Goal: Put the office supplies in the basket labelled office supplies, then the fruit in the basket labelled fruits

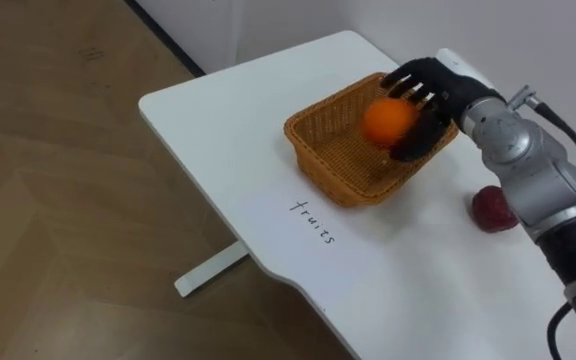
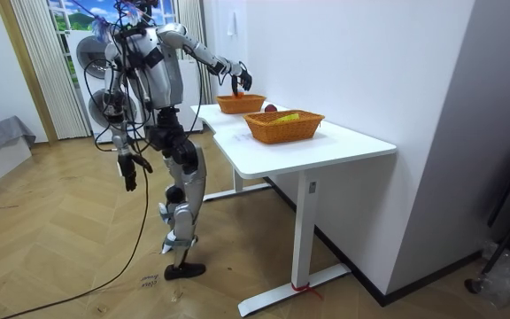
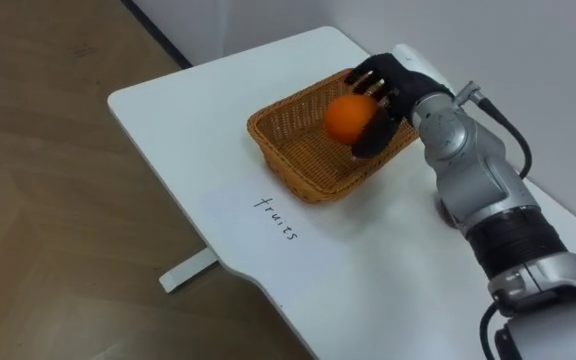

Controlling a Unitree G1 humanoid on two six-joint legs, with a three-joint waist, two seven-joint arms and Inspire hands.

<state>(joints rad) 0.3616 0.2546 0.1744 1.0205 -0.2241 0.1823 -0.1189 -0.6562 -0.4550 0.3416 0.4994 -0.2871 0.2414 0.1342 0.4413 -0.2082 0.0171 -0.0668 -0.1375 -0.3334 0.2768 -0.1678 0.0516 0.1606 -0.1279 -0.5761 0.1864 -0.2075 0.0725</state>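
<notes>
The robot stands at the end of the white table (image 1: 218,130), right arm stretched out over it. Its right hand (image 1: 436,88) is wrapped round an orange (image 1: 388,122), fingers curled over the top and thumb tucked beneath, the grip now opening. The orange hangs just above the woven basket (image 1: 336,186), over its far side and not touching the bottom. On the tabletop in front of that basket is a handwritten label (image 1: 314,222) reading "fruits". A dark red fruit (image 1: 492,208) lies on the table just beside the right forearm, outside the basket. Further along the table sits a second basket (image 2: 283,127) with something yellow (image 2: 289,116) in it. The left hand (image 2: 129,173) hangs down by the robot's hip, too far off to tell its state.
</notes>
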